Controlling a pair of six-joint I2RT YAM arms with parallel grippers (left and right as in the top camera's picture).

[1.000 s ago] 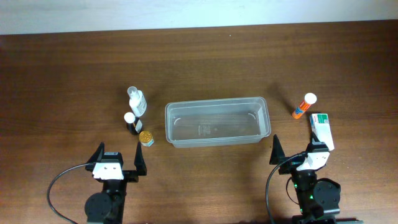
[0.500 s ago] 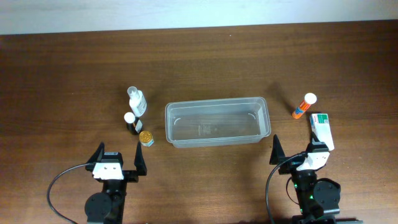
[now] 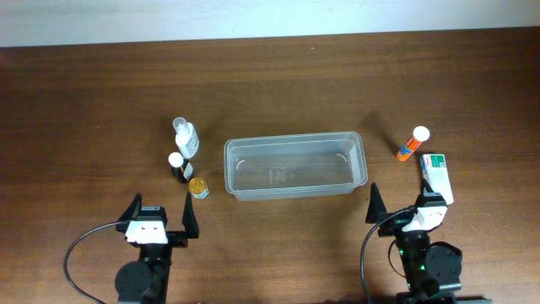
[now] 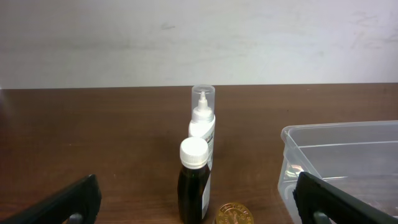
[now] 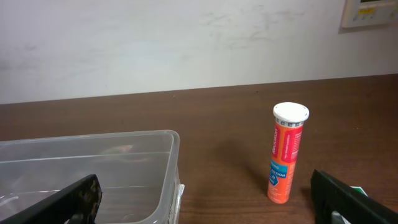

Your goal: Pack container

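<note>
The clear plastic container (image 3: 294, 165) stands empty at the table's middle; it also shows in the left wrist view (image 4: 336, 168) and the right wrist view (image 5: 93, 174). Left of it stand a clear spray bottle (image 3: 186, 138), a dark bottle with a white cap (image 3: 178, 165) and a small gold-lidded jar (image 3: 198, 187). Right of it stand an orange tube (image 3: 413, 142) and a white-and-green medicine box (image 3: 436, 176). My left gripper (image 3: 159, 219) is open and empty, near the front edge below the bottles. My right gripper (image 3: 398, 211) is open and empty, below the container's right end.
The brown wooden table reaches a white wall at the back. The dark bottle (image 4: 194, 180), spray bottle (image 4: 203, 124) and gold jar (image 4: 234, 214) stand straight ahead of my left gripper. The orange tube (image 5: 285, 152) stands ahead of my right gripper.
</note>
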